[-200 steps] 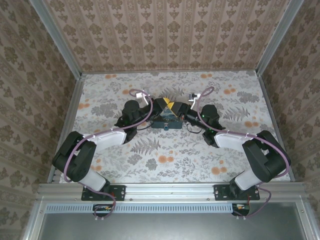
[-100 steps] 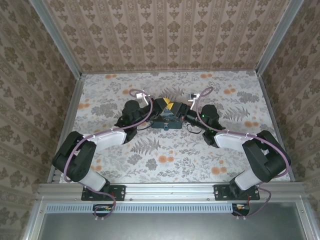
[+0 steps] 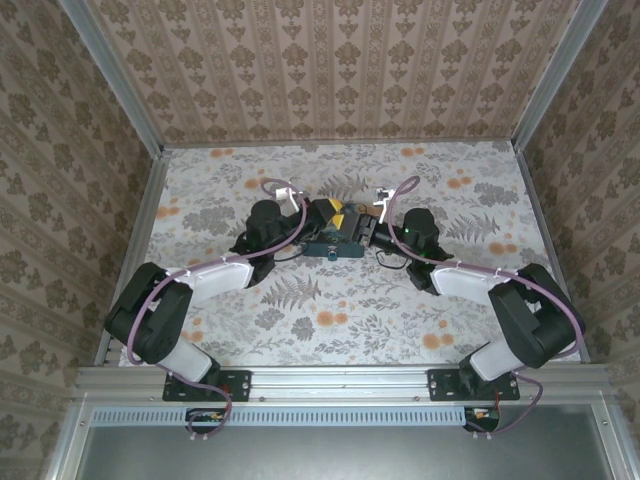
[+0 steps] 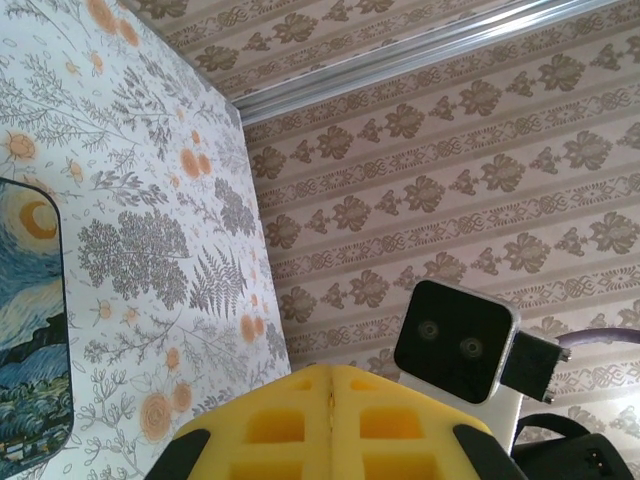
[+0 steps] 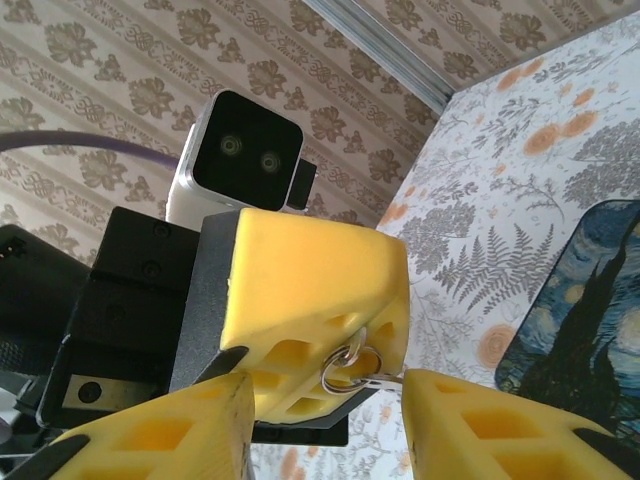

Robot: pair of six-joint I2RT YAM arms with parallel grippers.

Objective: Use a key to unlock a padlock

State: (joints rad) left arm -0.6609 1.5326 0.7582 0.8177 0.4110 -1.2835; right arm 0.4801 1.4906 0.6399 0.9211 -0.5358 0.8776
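Looking down from above, we see both arms reaching in from the near edge to meet at the middle of a flower-printed table (image 3: 330,320). Their grippers come together over a box (image 3: 335,246) painted dark blue and yellow, which lies flat on the table.

From the left wrist, we see the left gripper (image 4: 330,385) fully closed, its two yellow fingers pressed together along a thin seam. A corner of the box shows at the left edge of that view, and the other wrist's camera (image 4: 455,340), a black square face, sits just beyond the fingertips.

From the right wrist, the same closed fingers appear as one yellow block. A small metal ring (image 5: 345,372) sticks out at the block's lower corner, pinched there, and a thin metal piece runs from it towards the right. The right gripper (image 5: 325,392) is partly open and holds nothing. Its two yellow fingers (image 5: 170,430) stand on either side of the ring, with the ring in the gap between them.

We can just pick out the padlock; it is small and hangs on the front of the box.
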